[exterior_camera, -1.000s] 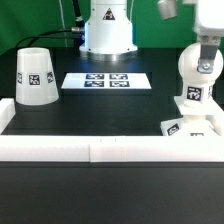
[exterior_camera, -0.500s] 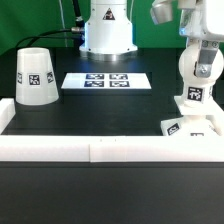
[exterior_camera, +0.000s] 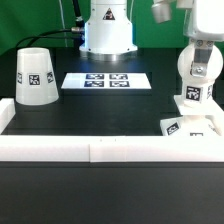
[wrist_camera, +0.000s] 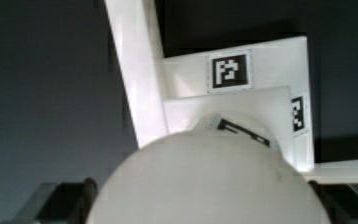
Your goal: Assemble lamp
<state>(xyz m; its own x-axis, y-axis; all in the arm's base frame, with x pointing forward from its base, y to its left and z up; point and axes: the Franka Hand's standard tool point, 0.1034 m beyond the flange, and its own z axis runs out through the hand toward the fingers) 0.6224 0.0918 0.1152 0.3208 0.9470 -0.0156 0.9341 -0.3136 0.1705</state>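
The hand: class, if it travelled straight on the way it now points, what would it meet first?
Most likely the bulb: its round head sits directly under the hand and fills the wrist view. Whether they already touch is unclear.

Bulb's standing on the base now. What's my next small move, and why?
Probably release and lift the gripper straight up. The bulb stands upright on the base, and the shade sits apart at the exterior view's left. Whether the fingers are clamped is unclear, so ease off slowly.

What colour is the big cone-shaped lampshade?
The shade is white, with a black-and-white square marker. The exterior view shows it best.
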